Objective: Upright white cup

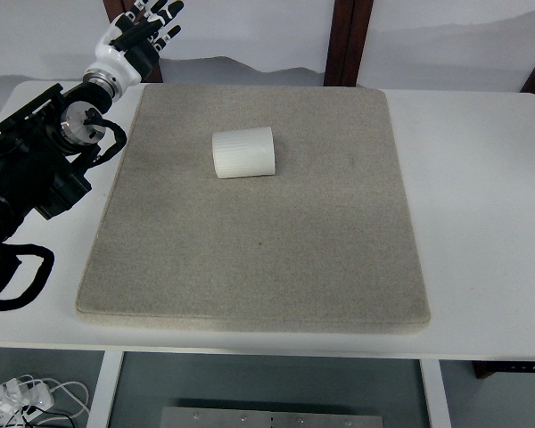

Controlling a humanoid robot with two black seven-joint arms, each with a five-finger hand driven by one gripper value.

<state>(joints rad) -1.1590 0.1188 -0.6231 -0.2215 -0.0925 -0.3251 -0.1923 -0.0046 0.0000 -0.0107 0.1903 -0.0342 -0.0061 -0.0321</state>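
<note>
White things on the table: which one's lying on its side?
The white cup, on its side on the grey mat, far-left part. The other white item is the left hand, raised beyond the mat's far-left corner, holding nothing.

White table [481, 178] with rounded corners, grey felt mat [259, 241] covering its middle, pale wall [250, 27] behind with dark wooden posts [348, 40], grey floor [276, 392] and white cables [18, 397] below, even indoor light
</note>
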